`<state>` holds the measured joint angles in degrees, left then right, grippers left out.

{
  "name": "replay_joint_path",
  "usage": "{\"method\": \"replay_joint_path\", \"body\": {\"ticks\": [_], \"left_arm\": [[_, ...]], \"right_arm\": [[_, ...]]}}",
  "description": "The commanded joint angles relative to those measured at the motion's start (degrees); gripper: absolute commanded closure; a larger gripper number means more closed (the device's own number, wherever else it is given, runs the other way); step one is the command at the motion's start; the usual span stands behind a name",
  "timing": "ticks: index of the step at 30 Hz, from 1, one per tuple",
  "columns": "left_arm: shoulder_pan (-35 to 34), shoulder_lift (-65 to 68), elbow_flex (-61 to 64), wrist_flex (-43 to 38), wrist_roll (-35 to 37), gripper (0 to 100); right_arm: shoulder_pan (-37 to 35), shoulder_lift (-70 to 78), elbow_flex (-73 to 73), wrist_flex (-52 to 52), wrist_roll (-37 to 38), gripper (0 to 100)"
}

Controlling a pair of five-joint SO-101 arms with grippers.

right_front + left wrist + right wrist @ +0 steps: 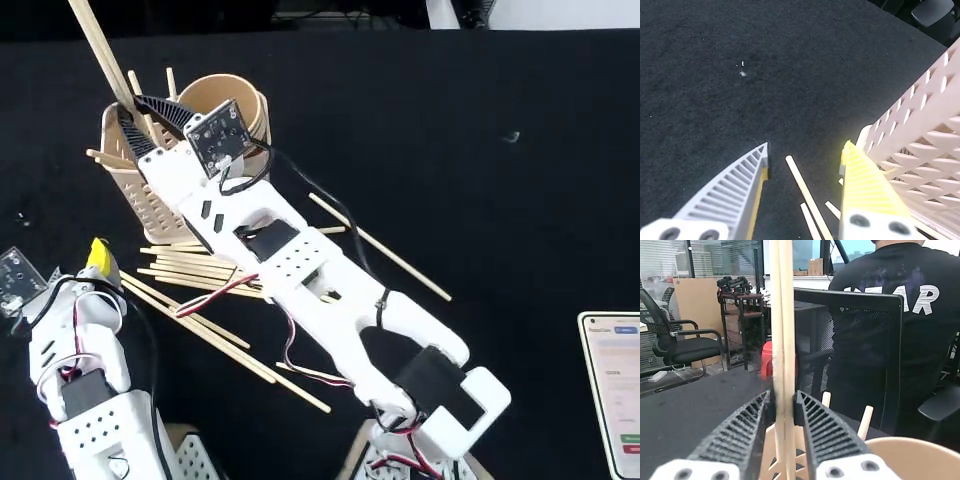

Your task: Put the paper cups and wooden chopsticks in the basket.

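Over the perforated beige plastic basket (150,200), the high view shows the right end effector (128,106) clamped on a pair of wooden chopsticks (100,45) that slant upward. A round paper cup (250,105) sits in the basket, and loose chopsticks (200,268) lie fanned beside it on the black tabletop (480,150).

From the left wrist, the left end effector (805,150) stands wide apart, one finger ribbed grey, one yellow. It holds nothing, and a stick lies between the fingers, near the basket's lattice wall.

From the right wrist, black ribbed fingers (740,430) pinch the two smooth sticks upright, with the cup's rim nearby.
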<state>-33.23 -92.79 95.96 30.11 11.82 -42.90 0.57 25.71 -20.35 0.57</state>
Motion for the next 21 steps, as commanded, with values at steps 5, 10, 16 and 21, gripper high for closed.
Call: {"method": "replay_joint_path", "body": {"ticks": [5,10,16,21], "left_arm": [[0.75,-0.79,0.48,-1.05,-0.44,77],[0.75,-0.79,0.48,-1.05,-0.44,77],[0.75,-0.79,0.48,-1.05,-0.44,77],[0.75,-0.79,0.48,-1.05,-0.44,77]], "right_arm": [[-1.32,0.48,1.45,-1.05,-0.09,98.5],[-1.41,0.75,1.63,-0.62,0.0,87.6],[-1.41,-2.42,1.63,1.58,0.0,88.4],[-1.32,-9.45,1.63,8.44,-0.18,89.6]]}}
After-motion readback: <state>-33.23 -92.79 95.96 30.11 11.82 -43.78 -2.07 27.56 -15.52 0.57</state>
